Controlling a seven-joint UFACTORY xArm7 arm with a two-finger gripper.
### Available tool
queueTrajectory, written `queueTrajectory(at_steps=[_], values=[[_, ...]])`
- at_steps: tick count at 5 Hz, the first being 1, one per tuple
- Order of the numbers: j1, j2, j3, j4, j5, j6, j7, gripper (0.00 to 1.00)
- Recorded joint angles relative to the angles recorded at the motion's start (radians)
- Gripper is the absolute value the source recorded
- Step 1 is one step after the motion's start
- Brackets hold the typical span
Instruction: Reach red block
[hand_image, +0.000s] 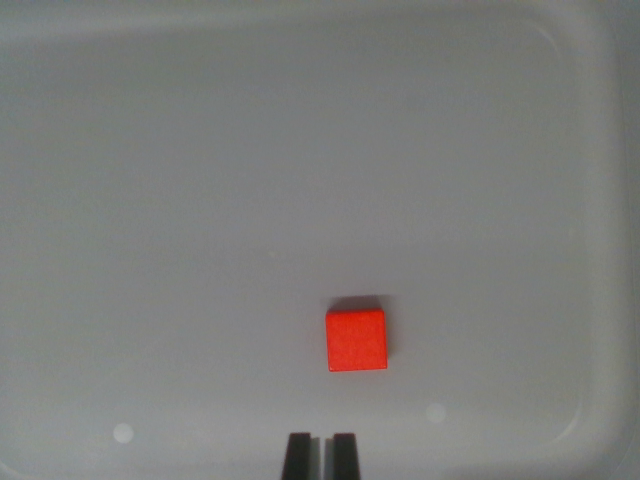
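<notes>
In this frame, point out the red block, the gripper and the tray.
red block (356, 340): wrist view, middle of its top face.
gripper (321, 457): wrist view, midway between its two dark fingertips.
tray (597, 250): wrist view, its right rim.

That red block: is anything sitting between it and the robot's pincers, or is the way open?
Nothing visible stands in the way. In the wrist view the red block lies alone on the pale tray floor, just above and slightly right of the gripper, whose dark fingertips sit close together at the bottom edge. Only bare surface separates them.

wrist view | looks straight down | tray (600, 250) fills frame (fairly high)
</notes>
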Motion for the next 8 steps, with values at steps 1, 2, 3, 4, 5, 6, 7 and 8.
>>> queueTrajectory(at_steps=[1, 2, 3, 4, 5, 6, 7, 8], values=[[0.0000, 0.003, 0.000, -0.009, -0.0003, -0.012, 0.000, 0.00], [0.0000, 0.003, 0.000, -0.009, -0.0003, -0.012, 0.000, 0.00], [0.0000, 0.008, 0.000, -0.023, -0.0007, -0.031, 0.001, 0.00], [0.0000, 0.008, 0.000, -0.023, -0.0007, -0.031, 0.001, 0.00], [0.0001, 0.013, -0.001, -0.040, -0.0012, -0.053, 0.001, 0.00], [0.0001, 0.013, -0.001, -0.040, -0.0012, -0.053, 0.001, 0.00], [0.0001, 0.020, -0.001, -0.060, -0.0018, -0.081, 0.002, 0.00], [0.0001, 0.020, -0.001, -0.060, -0.0018, -0.081, 0.002, 0.00]])
